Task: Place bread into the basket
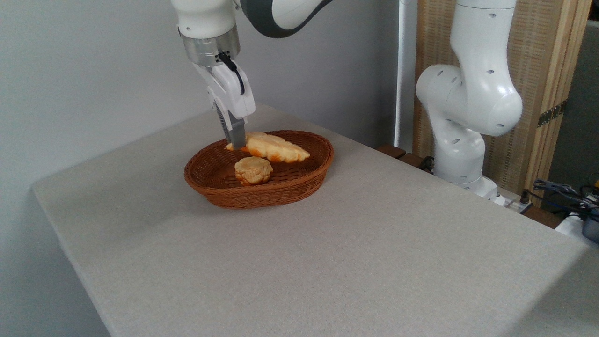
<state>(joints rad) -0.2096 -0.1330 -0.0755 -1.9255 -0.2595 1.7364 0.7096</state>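
The oval reddish-brown wicker basket [299, 180] stands on the table, left of centre. A small round bun [253, 170] lies inside it near the front wall. The long braided loaf [277, 149] is held above the basket's far side, pointing right. My gripper [236, 140] comes down from above at the loaf's left end. The near finger [235, 132] covers that end and the far finger is hidden behind it. The jaws look closed on the loaf.
The grey table [327, 262] spreads wide in front of and right of the basket. The arm's white base [461, 140] stands at the table's far right edge. A wooden screen [538, 70] rises behind the base, and cables [561, 192] lie to its right.
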